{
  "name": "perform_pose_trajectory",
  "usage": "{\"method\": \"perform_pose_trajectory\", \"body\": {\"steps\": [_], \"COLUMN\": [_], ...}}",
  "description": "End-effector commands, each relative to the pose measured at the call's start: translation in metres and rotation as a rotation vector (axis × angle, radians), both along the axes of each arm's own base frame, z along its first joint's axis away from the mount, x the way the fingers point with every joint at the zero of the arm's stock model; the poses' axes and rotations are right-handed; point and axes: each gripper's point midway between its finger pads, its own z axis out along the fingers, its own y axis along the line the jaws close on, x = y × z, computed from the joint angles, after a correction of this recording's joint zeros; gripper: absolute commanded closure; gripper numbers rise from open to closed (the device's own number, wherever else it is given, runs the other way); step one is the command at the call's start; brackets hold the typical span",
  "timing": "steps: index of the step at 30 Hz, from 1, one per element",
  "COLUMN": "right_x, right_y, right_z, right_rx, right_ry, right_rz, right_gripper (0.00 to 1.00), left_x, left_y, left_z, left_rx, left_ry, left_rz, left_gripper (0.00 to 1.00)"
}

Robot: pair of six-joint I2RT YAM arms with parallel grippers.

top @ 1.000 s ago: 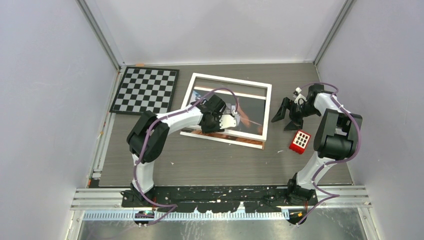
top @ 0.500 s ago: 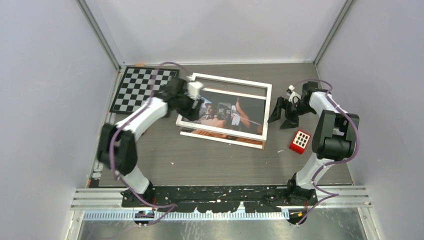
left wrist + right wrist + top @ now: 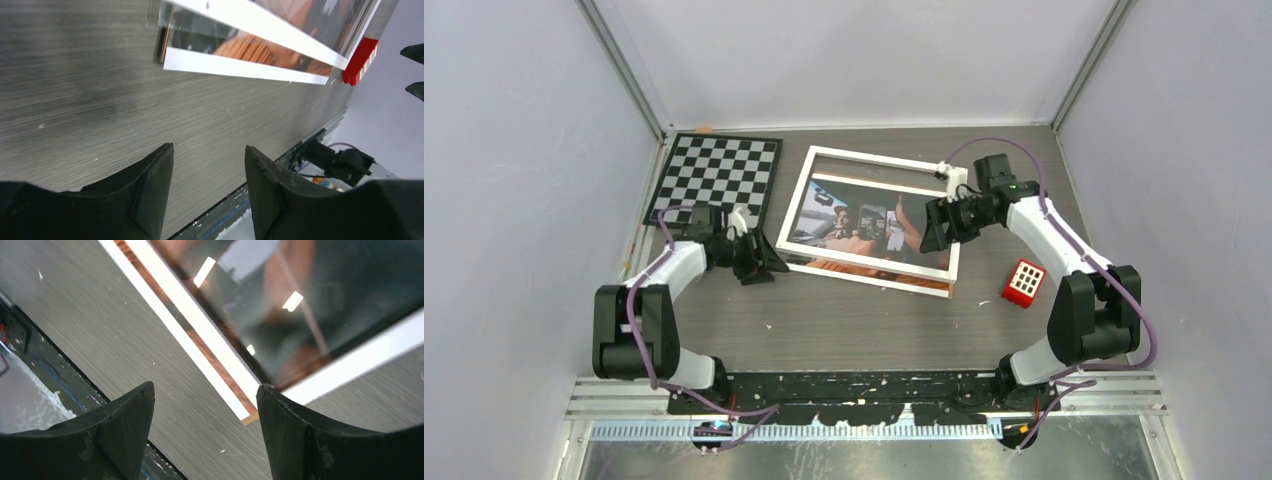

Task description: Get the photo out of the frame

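Observation:
The frame (image 3: 879, 158) lies flat at the table's middle, white border up. The photo (image 3: 854, 222) shows inside it, with people in a car. A second layer with a white edge and an orange-brown band (image 3: 869, 272) sticks out under the frame's near side. My left gripper (image 3: 764, 262) is open and empty, low over the table just left of the frame's near left corner. In the left wrist view the gripper (image 3: 207, 150) faces bare table, the frame (image 3: 260, 20) ahead. My right gripper (image 3: 932, 228) is open over the frame's right border. In the right wrist view the gripper (image 3: 205, 387) hovers by the frame's corner (image 3: 350, 365).
A black-and-white checkerboard (image 3: 714, 180) lies at the back left, next to the frame. A small red block (image 3: 1024, 282) with white squares sits right of the frame; it also shows in the left wrist view (image 3: 360, 60). Grey walls close in three sides.
My left arm has swung off the frame, leftward and down to its near left corner. My right arm has moved left, from beside the red block to over the frame's right edge.

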Motion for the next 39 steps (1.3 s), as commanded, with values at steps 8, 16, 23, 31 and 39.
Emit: {"method": "perform_pose_trajectory", "body": {"steps": [8,16,23,31,39], "right_x": [-0.007,-0.019,-0.026,-0.026,-0.036], "right_y": [0.036,0.048,0.061,0.076,0.093], "right_z": [0.002,-0.002,-0.017,-0.032,-0.045], "right_rx": [-0.092,-0.146,-0.212,-0.284,-0.296], "right_ry": [-0.171,-0.252,-0.314,-0.418,-0.467], "right_rz": [0.196,0.273,0.345,0.419,0.521], "right_gripper": [0.26,0.31,0.36,0.49,0.52], "left_x": [0.027,0.039,0.053,0.053,0.050], "left_y": [-0.012,-0.010,-0.012,-0.019,-0.020], "left_z": [-0.027,-0.046,-0.048,-0.036,-0.030], "left_rx": [-0.113,-0.102,-0.121,-0.183,-0.200], "left_ry": [0.029,0.092,0.105,0.113,0.125], "left_rz": [0.120,0.155,0.174,0.173,0.193], "left_gripper": [0.50,0.55,0.59,0.67,0.77]}}
